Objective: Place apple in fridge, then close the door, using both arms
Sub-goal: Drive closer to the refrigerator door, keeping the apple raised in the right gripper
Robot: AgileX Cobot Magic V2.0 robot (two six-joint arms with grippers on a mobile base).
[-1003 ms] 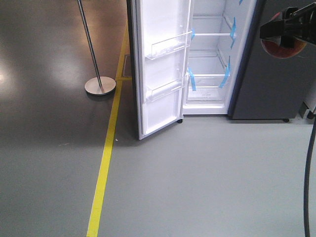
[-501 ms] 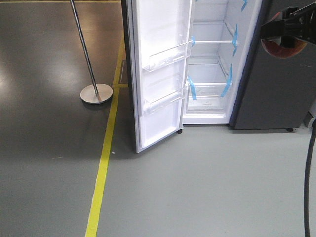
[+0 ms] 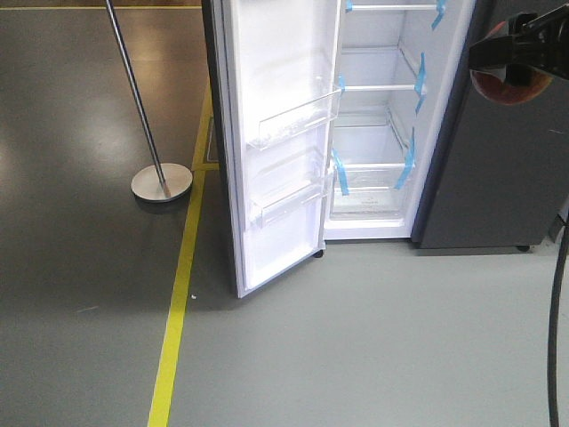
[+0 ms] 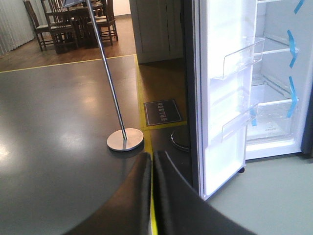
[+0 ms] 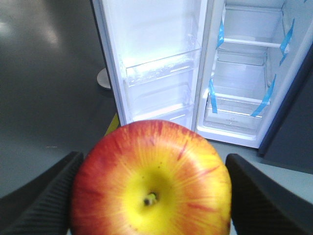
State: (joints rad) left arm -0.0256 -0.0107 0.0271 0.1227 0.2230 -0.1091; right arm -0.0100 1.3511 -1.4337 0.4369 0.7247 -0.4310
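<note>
Pinching the small round red apple with yellow patches (image 5: pixel 150 178) from either side, the right gripper (image 5: pixel 152 157) has its two black ribbed fingers (image 5: pixel 44 200) pressed against the fruit, whose dimpled end with a short brown stub faces the wrist camera. The apple (image 3: pixel 508 87) hangs in the air outside the tall dark grey fridge (image 3: pixel 382 133), at the upper right of the front view (only a sliver of red shows there under the right gripper (image 3: pixel 520 53)), and lies on no shelf.

Beyond it the fridge stands open, showing a white interior, glass shelves and blue tape strips (image 3: pixel 340 173) along the shelf edges and side walls. Its door (image 3: pixel 276 71) is swung out to the left, white inner lining facing the robot, with two clear plastic bins (image 3: pixel 293 120) on it, one above the other. A plain dark grey panel (image 3: pixel 507 169) stands just to the right of the open compartment.

The left gripper (image 4: pixel 152 155) has its long pointed black fingers pressed together and holds nothing; it points at the floor left of the door.

Further left, a thin metal pole on a round flat base (image 3: pixel 162 182) stands on the dark floor, near a yellow floor line (image 3: pixel 178 311) that runs towards the door's edge. A black cable (image 3: pixel 558 329) hangs down the right margin of the front view
</note>
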